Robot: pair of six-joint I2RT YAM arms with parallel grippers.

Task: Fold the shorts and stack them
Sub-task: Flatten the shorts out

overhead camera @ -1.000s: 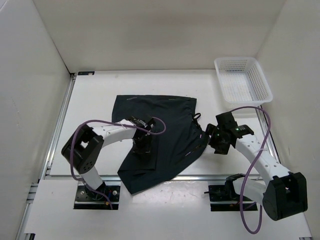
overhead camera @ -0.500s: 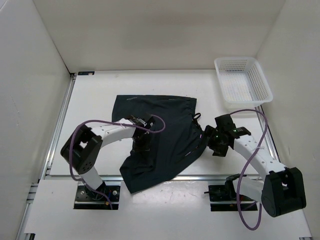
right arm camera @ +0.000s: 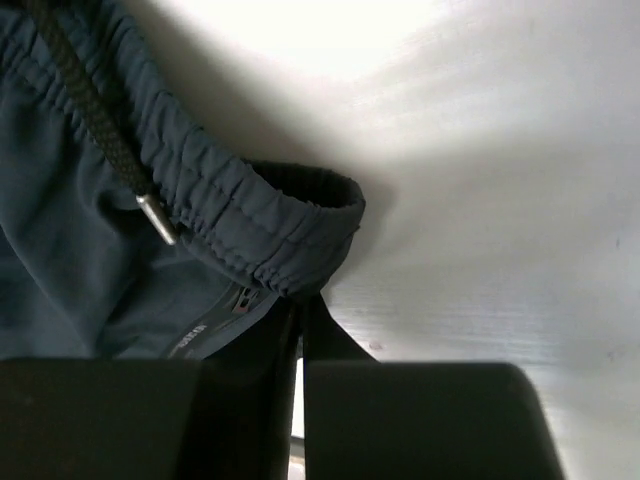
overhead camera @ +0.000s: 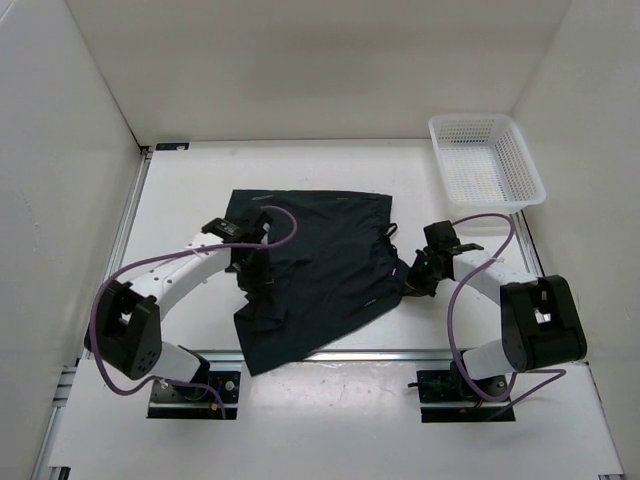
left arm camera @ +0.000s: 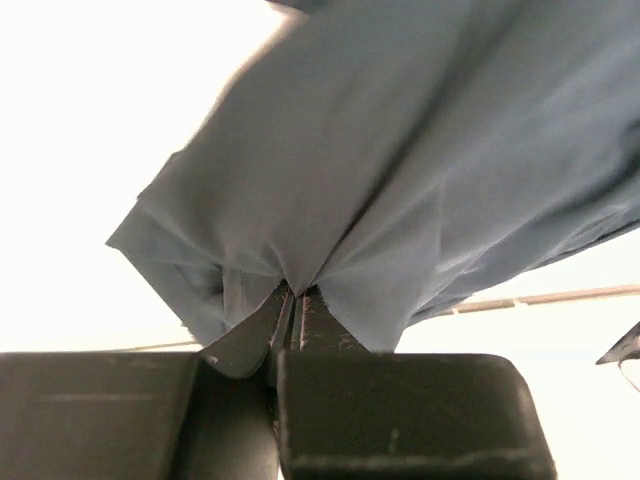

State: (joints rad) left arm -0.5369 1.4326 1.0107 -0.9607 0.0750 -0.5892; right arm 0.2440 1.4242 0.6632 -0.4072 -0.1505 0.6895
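Since left gripper (left arm camera: 292,295) pinches leg fabric and right gripper (right arm camera: 298,300) pinches the waistband (right arm camera: 250,210) end, shorts (overhead camera: 325,265) lie spread between both sets of fingers (left arm camera: 250,335), long axis running gripper-to-gripper.

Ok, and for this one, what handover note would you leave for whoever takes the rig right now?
Left gripper: shut on a pinch of fabric near the left edge of the shorts.
Right gripper: shut on the waistband corner.
The shorts lie spread on the table between the arms; the white basket sits at the far right corner.
Done: both grips taken.
Left: no finished fold shows; fold, then stack.
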